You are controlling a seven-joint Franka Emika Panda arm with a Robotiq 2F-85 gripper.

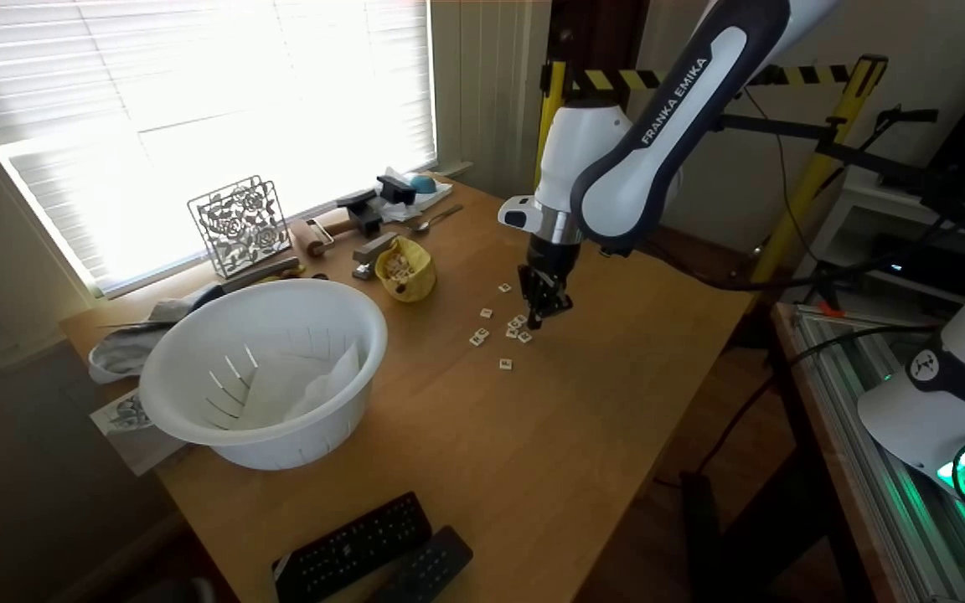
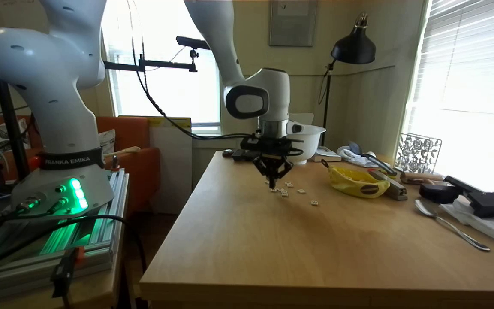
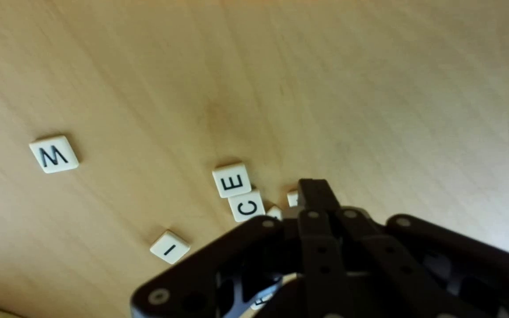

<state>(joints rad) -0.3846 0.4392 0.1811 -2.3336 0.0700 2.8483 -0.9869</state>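
My gripper [image 1: 536, 320] points down over the wooden table, its fingertips low over a loose group of white letter tiles. It also shows in an exterior view [image 2: 272, 183]. In the wrist view, the dark fingertips [image 3: 318, 194] are together, with nothing visible between them. Just left of them, a tile [image 3: 293, 198] is partly hidden by the fingertip. An E tile [image 3: 232, 180] touches a C tile [image 3: 246, 206]. An I tile [image 3: 170, 247] and an M or W tile [image 3: 54, 154] lie apart. Another tile [image 3: 261, 301] shows partly through the finger linkage. Whether a fingertip touches a tile is unclear.
A yellow pouch [image 1: 409, 289] holding tiles stands beside the group. A large white basin [image 1: 290, 450] and black remotes [image 1: 353, 548] are also on the table. A metal spoon [image 2: 453, 229], a metal block-like tool [image 2: 390, 185] and an openwork metal holder [image 2: 418, 152] lie along the window side.
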